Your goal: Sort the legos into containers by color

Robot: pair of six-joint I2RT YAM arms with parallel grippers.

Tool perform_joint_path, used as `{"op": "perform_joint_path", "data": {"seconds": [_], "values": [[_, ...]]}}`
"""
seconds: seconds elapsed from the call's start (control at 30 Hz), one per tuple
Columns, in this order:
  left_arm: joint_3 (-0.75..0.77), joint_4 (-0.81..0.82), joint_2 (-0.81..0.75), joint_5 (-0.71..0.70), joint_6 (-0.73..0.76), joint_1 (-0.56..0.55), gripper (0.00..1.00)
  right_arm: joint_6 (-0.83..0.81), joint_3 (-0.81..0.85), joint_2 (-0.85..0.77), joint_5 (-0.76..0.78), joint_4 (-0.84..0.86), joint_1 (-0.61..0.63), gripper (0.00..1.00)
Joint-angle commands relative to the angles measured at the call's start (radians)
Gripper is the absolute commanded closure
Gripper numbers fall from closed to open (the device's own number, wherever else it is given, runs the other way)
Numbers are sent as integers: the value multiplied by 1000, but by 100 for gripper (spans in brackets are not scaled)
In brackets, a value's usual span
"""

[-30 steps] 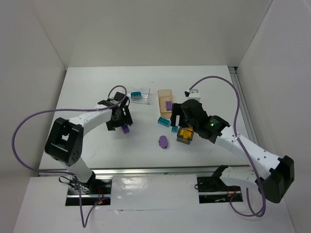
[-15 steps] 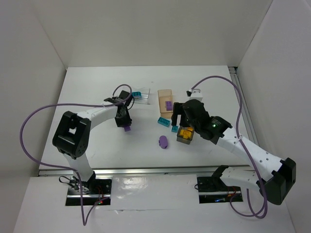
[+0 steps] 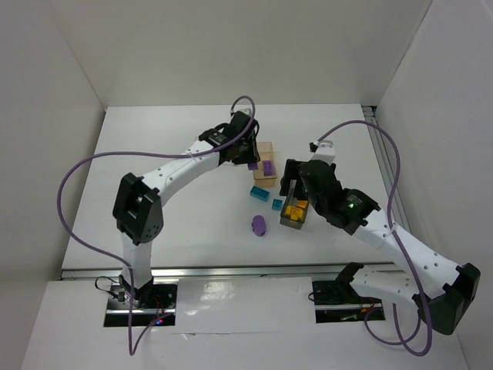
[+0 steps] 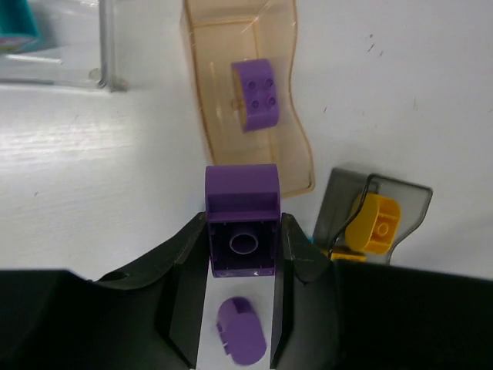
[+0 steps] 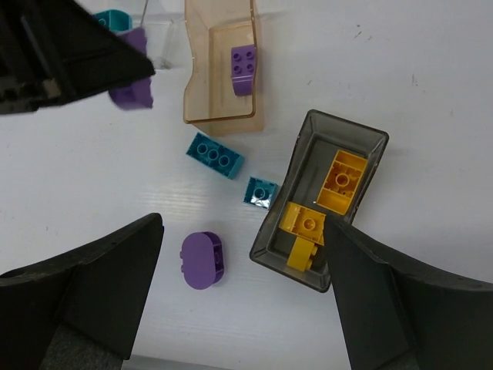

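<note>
My left gripper (image 4: 243, 231) is shut on a purple lego (image 4: 242, 220), held above the table just short of the orange-tan container (image 4: 196, 100). Another purple lego (image 4: 254, 95) lies inside that container. Below the held one, a purple oval piece (image 4: 241, 330) rests on the table. My right gripper (image 5: 245, 254) hangs open and empty above the oval piece (image 5: 203, 260) and the dark grey container (image 5: 370, 142), which holds three yellow legos (image 5: 344, 179). Two teal legos (image 5: 215, 156) (image 5: 260, 192) lie loose between the containers. From the top view the left gripper (image 3: 248, 159) sits at the orange-tan container's (image 3: 264, 146) left edge.
A colourless clear container (image 4: 77, 46) with a teal lego (image 4: 17, 23) stands left of the orange-tan one. The left arm (image 3: 185, 166) stretches diagonally across the table. White walls enclose the table on three sides.
My left gripper shut on the purple lego, lifted it, and carried it right and farther back to the orange-tan container. The right arm shifted only slightly.
</note>
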Motion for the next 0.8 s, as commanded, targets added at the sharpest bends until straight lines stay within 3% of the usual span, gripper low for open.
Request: {"op": "perform_joint_path", "data": {"seconds": [0.0,0.07,0.13,0.17,0.27,0.3,0.4,0.63,0.77], "values": [[135,-40,133,20,21,15,75,20,42,-40,51,-53,6,8],[212,-51,227,20,21,15,75,31,51,-54,64,-87,6,8],[327,-80,288,20,35,15,68,31,51,-83,77,-107,6,8],[365,-92,316,20,44,15,63,40,51,-83,77,-116,6,8],[494,-138,396,22,67,15,28,40,51,-97,104,-159,6,8],[525,-147,396,22,67,15,24,40,60,-97,104,-159,6,8],[488,-147,341,22,76,15,20,7,61,-82,83,-147,6,8],[247,-138,-25,-65,86,33,27,-49,-18,64,-239,82,29,10],[47,-118,-233,-58,64,122,29,-26,-50,220,-195,131,141,10]]}}
